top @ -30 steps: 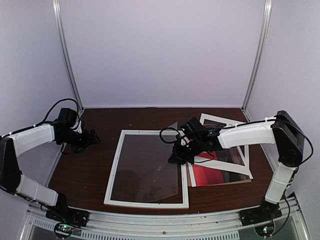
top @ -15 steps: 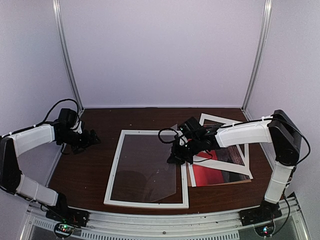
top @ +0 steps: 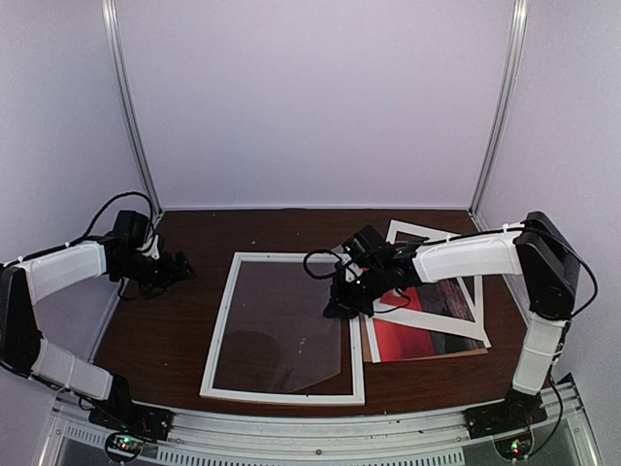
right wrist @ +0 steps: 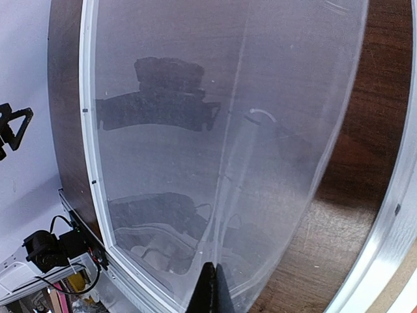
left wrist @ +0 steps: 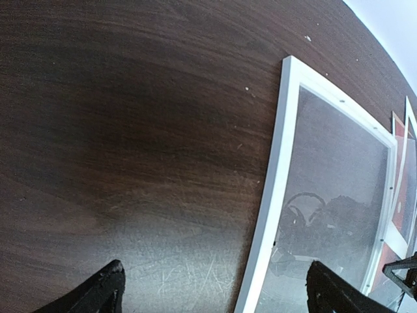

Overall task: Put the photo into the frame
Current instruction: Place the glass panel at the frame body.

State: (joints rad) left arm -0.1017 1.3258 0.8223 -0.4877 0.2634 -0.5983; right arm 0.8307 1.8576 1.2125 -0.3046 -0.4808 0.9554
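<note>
The white frame [top: 221, 328] lies flat in the middle of the table. The photo [top: 415, 340], red sky showing, lies to its right, partly under a white paper mat [top: 434, 313]. My right gripper [top: 336, 308] is at the frame's right rim, shut on the edge of a clear sheet [top: 281, 325] that bows over the frame's opening. In the right wrist view the shut fingers [right wrist: 208, 292] pinch the sheet [right wrist: 228, 98] above the frame [right wrist: 85, 98]. My left gripper [top: 180, 268] is open and empty, left of the frame; its wrist view [left wrist: 215, 297] shows the frame's left rim [left wrist: 277, 163].
A brown backing board edge [top: 427, 356] shows under the photo. White walls with metal posts [top: 131, 107] enclose the table. Bare dark wood [top: 165, 330] lies left of the frame and along the back.
My right gripper has moved a little to the left with the clear sheet, which now lies lower over the frame. The left arm has not moved.
</note>
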